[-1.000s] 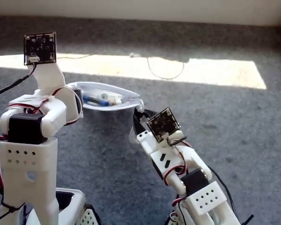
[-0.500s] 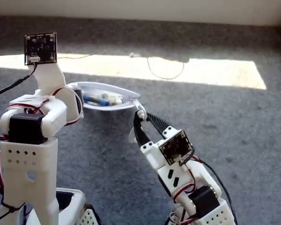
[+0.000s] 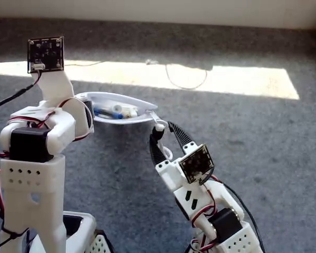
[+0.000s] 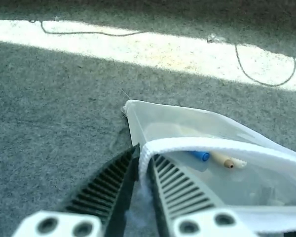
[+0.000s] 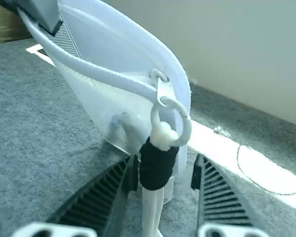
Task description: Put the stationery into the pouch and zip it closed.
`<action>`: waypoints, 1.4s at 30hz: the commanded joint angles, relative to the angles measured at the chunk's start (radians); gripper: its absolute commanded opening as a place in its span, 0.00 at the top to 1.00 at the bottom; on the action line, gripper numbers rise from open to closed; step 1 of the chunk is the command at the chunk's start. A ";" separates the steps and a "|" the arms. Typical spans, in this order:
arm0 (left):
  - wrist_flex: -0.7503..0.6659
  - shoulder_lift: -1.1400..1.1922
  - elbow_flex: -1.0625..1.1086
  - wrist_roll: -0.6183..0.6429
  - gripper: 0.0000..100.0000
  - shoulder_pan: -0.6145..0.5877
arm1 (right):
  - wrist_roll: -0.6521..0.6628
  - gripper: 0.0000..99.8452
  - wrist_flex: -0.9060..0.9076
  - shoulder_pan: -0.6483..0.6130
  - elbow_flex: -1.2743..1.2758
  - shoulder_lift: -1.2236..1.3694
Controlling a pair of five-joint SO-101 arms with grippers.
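Right end effector (image 5: pixel 164 160) gapes around the zipper pull (image 5: pixel 157 169); left end effector (image 4: pixel 143 154) pinches pouch (image 4: pixel 177 121).

From above, one end of the pouch (image 3: pixel 121 112) is tucked behind the left arm (image 3: pixel 42 137), so the spot where it's held is out of sight. In the left wrist view the pouch runs off the edge, and the pens (image 4: pixel 207 157) inside are just hazy shapes, can't tell how many. In the right wrist view the zipper pull (image 5: pixel 158 163) gets cut off at the edge.
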 commanded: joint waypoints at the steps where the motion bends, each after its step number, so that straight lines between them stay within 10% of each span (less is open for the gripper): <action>1: -0.012 -0.005 -0.015 0.003 0.99 -0.001 | -0.009 0.82 -0.054 -0.005 -0.010 -0.013; 42: -0.048 -0.007 0.030 0.003 0.99 -0.001 | -0.012 0.85 -0.203 0.005 -0.079 0.260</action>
